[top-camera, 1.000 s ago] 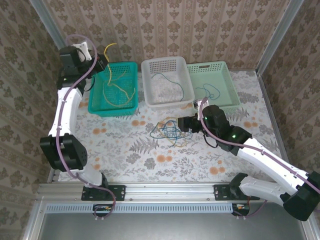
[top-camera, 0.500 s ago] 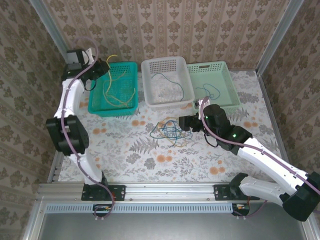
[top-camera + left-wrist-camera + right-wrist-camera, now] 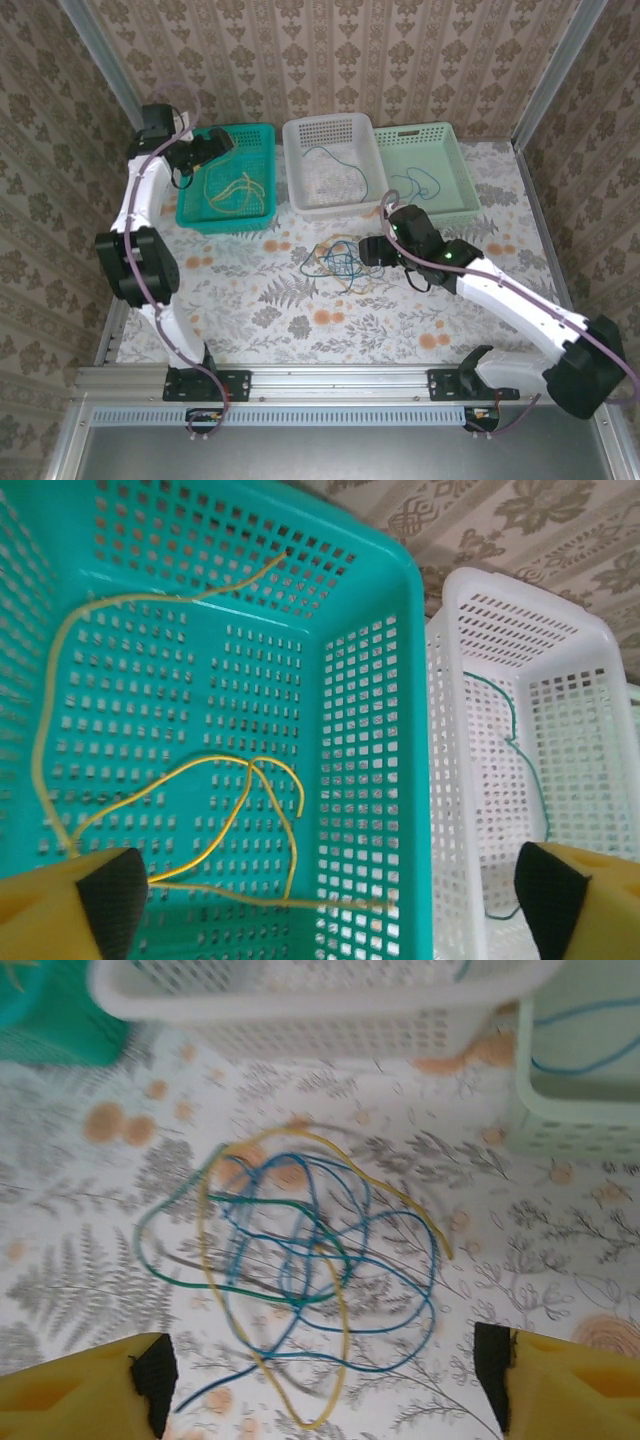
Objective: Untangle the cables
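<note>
We note the right gripper hanging wide and empty over the tangle, which lies on the table just before the white basket. The left gripper is also spread wide and empty above the teal basket, where two yellow cables lie loose. We judge the strands light, limp and slippery, best pinched at an outer loop, away from the crossings. The tangle has no clear long axis; its loops run every way.
</note>
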Motion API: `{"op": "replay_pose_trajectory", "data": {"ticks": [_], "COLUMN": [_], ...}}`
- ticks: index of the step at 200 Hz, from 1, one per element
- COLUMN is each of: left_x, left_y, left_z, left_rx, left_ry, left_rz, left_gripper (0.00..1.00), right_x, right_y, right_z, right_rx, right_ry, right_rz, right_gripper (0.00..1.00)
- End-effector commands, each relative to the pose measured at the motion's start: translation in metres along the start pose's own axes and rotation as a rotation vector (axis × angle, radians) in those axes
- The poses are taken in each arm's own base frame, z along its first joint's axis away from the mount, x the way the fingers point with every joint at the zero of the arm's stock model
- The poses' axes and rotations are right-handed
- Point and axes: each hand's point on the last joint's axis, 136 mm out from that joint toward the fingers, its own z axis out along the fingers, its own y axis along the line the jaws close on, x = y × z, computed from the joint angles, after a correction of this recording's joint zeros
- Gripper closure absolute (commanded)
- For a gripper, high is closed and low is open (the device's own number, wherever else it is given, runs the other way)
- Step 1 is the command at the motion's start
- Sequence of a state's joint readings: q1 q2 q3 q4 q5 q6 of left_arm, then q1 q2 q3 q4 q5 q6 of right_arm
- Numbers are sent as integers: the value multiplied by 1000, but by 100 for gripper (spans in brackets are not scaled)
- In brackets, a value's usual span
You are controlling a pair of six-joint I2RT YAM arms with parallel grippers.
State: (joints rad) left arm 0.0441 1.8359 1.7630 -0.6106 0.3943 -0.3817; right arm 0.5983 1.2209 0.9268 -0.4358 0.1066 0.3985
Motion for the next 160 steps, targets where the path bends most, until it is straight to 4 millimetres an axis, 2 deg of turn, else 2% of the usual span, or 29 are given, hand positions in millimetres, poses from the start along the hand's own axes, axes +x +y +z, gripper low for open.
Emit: {"op": "replay_pose_trajectory", "data": {"ticks": [1, 32, 48, 57, 67, 87, 117, 134, 139, 160], "left_x": [-7, 43, 72, 88, 103, 137, 184, 201, 212, 230], "left_y": [-38, -76, -93, -98, -101, -94, -98, -95, -103, -108], "left_z": [-46, -60, -66, -70, -75, -80, -85, -80, -77, -62], "left_rx": [-11, 26, 50, 53, 64, 55, 105, 105, 126, 160], "left_ry": [-137, -131, -154, -167, -174, -147, -83, -43, -18, 56], "left_rz": [153, 282, 340, 346, 350, 352, 390, 393, 408, 389], "left_gripper": [0, 0, 0, 0, 0, 0, 0, 1, 2, 8], "right_x": [4, 0, -3, 4, 7, 15, 36, 41, 41, 36], "right_y": [-25, -38, -37, -34, -28, -20, -33, -34, -34, -28], "right_z": [16, 50, 62, 64, 66, 62, 59, 60, 60, 61], "right_rx": [94, 133, 132, 115, 87, 33, 49, 39, 34, 9], "right_ry": [68, 151, 203, 259, 279, 266, 321, 347, 343, 323], "right_rz": [-36, -119, -95, -65, -28, 45, 122, 151, 153, 182], "right_gripper": [24, 38, 38, 38, 38, 37, 38, 38, 38, 39]}}
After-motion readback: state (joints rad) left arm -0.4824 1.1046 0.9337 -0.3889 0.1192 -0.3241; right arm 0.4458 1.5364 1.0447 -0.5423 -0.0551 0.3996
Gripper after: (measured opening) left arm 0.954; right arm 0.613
